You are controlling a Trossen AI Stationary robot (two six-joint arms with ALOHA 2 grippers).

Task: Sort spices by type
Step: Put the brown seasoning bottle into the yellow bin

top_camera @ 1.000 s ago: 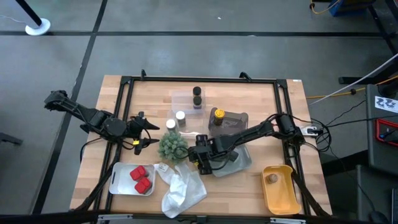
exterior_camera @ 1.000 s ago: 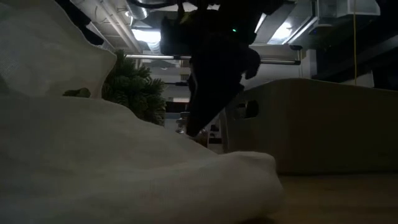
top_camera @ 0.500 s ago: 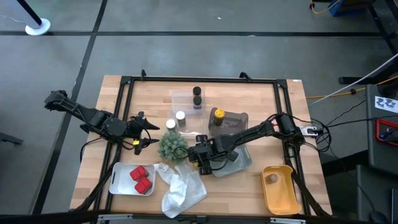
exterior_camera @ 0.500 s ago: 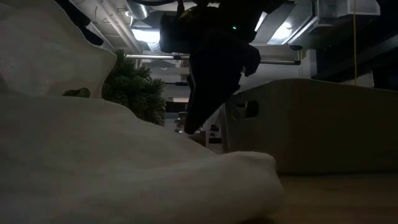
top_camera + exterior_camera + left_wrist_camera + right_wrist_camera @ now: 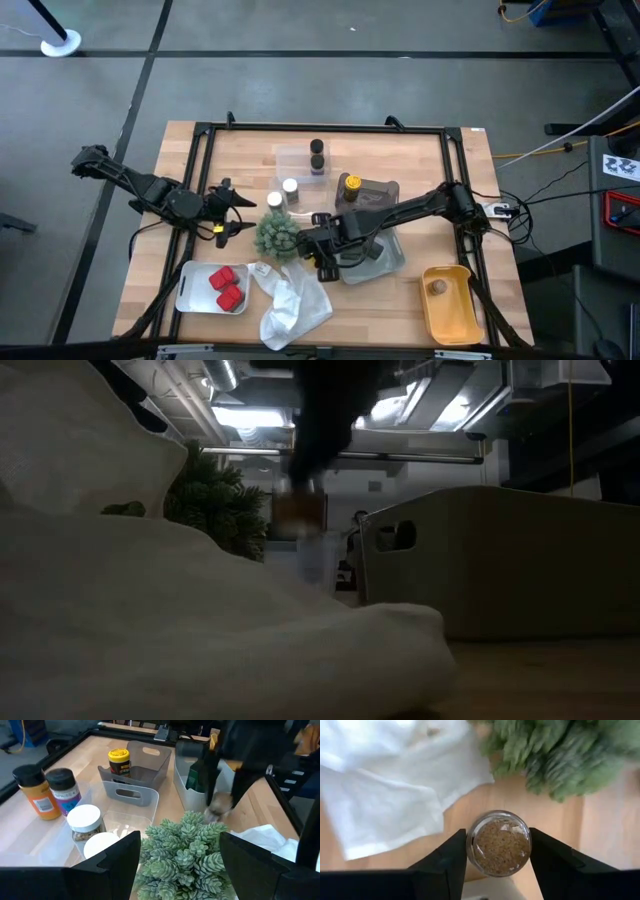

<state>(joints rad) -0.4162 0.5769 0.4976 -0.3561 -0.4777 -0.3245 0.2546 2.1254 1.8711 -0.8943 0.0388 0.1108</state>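
While the wooden table (image 5: 450, 160) carries its trays spread apart by kind, the sorting looks partly done: red packets (image 5: 226, 286) lie in the white tray (image 5: 185, 290) at seven o'clock, a tan round piece (image 5: 438, 287) in the yellow tray (image 5: 448, 318) at five, dark jars (image 5: 316, 156) in the clear tray (image 5: 290, 158) at twelve. Near the centre, the right gripper (image 5: 497, 851) is clamped on a small glass jar (image 5: 498, 843) of brown spice, hanging between the green plant (image 5: 277, 236) and the grey bin (image 5: 385, 262), above the white bag (image 5: 295, 305)'s edge; room there is tight. At nine o'clock the left gripper (image 5: 232, 212) waits with fingers spread, just beside the white-capped jars (image 5: 282, 193).
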